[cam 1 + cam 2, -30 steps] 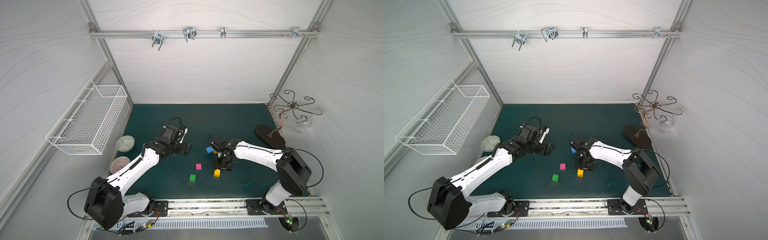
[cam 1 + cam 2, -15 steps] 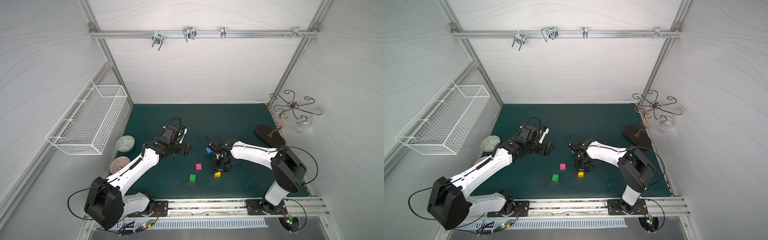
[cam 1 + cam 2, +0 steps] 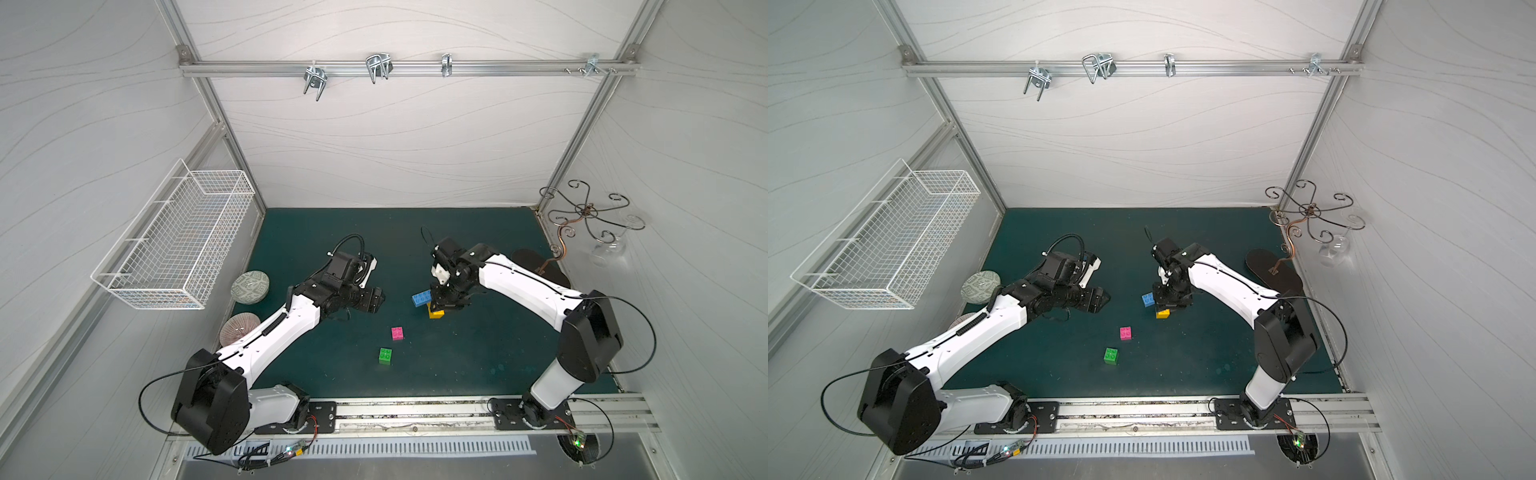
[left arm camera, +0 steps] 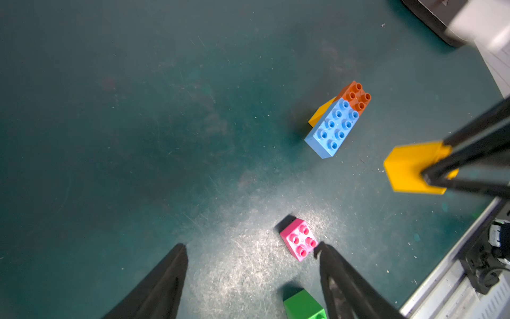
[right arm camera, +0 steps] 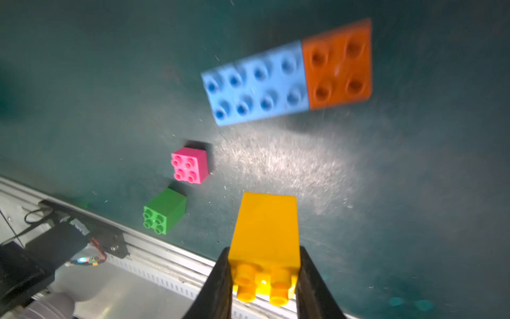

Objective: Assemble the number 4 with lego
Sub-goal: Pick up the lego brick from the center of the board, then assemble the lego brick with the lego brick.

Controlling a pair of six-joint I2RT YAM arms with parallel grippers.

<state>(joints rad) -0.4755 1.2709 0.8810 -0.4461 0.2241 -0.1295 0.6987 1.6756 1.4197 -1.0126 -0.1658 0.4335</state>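
Lego stacking is under way: the right gripper pinches a yellow brick at five o'clock of the blue brick and orange brick. The pink brick and green brick lie loose toward seven. The left gripper hangs spread, empty. Next, probably: align studs, press onto orange.

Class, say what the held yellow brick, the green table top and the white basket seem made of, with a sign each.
Yellow brick: probably hard moulded plastic, smooth, slightly glossy, crisp studs. Table top: a matte mat, perhaps rubber or vinyl, scuffed pale with scratches. Basket: thin metal wire, seemingly coated white, in a grid.
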